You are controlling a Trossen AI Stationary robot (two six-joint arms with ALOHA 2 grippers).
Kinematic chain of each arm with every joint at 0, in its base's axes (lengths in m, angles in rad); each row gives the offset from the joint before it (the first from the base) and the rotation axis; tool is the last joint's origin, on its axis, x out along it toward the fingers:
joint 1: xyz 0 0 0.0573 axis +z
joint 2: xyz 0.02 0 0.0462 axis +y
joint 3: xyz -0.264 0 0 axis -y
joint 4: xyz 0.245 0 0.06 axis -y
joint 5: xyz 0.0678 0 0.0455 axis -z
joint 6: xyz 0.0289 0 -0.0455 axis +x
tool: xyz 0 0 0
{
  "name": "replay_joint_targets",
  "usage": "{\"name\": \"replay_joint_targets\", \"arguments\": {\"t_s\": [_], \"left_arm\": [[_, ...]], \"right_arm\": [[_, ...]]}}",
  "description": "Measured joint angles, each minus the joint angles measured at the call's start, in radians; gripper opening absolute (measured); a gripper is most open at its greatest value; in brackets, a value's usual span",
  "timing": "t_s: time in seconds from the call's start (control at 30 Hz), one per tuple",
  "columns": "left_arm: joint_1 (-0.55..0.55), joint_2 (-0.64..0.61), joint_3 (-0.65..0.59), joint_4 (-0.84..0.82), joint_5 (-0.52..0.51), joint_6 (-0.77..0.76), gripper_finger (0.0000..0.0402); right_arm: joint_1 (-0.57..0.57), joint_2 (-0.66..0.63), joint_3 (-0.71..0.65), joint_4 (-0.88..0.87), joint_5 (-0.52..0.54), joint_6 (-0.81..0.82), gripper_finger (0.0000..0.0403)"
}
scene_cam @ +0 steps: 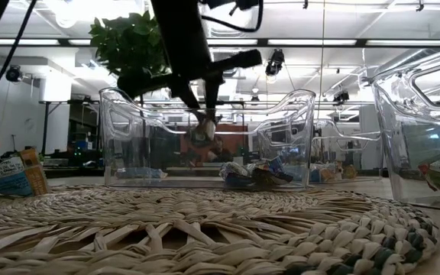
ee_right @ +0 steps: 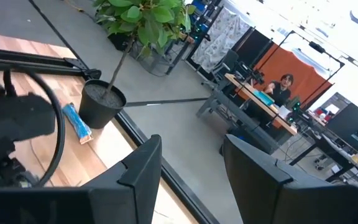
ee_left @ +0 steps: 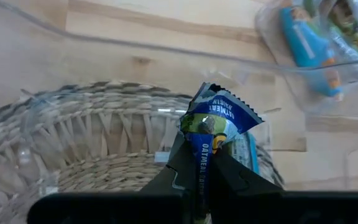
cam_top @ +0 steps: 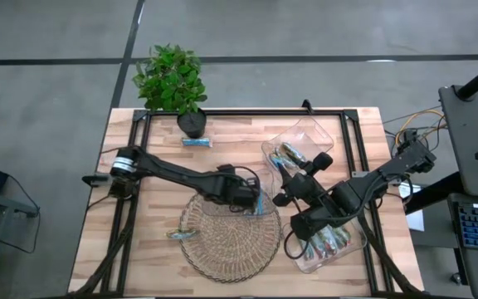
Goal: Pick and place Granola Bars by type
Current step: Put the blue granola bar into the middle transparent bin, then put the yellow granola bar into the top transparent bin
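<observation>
My left gripper [ee_left: 205, 163] is shut on a blue granola bar [ee_left: 219, 115] and hangs over the far edge of the round wicker mat [cam_top: 231, 241], within the walls of a clear tray [scene_cam: 128, 137]; the low view shows the gripper [scene_cam: 205, 121] above that tray's floor. A few wrapped bars [scene_cam: 252, 174] lie in this tray. More bars lie in the far right tray [cam_top: 293, 154] and in the near right tray [cam_top: 330, 242]. My right gripper [cam_top: 301, 181] is raised between those two trays, open, with nothing between its fingers [ee_right: 138, 168]. My left gripper pinches the blue bar's wrapper [ee_left: 205, 152] between its two fingers. The fingers slant down from the table's left and lie along the bar. The bar's crumpled end [ee_left: 224, 112] sticks out past the fingertips, and the bar is lifted clear.
A potted plant [cam_top: 173, 83] stands at the table's far edge, and a single blue bar [cam_top: 196, 142] lies on the wood beside the pot. Another bar [cam_top: 177, 234] rests on the mat's left rim. A black frame [cam_top: 247, 111] runs around the tabletop.
</observation>
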Motion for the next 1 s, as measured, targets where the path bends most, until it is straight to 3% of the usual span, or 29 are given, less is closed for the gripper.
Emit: {"name": "replay_joint_targets", "arguments": {"t_s": [0.63, 1.0], "left_arm": [[0.032, 0.071, -0.015, 0.082, 0.069, 0.013, 0.0002], [0.037, 0.066, -0.013, 0.088, 0.067, 0.003, 0.0076]], "right_arm": [[0.0, 0.0, -0.01, 0.001, -0.001, 0.002, 0.0162], [0.0, 0.0, -0.01, 0.001, -0.004, 0.002, 0.0162]]}}
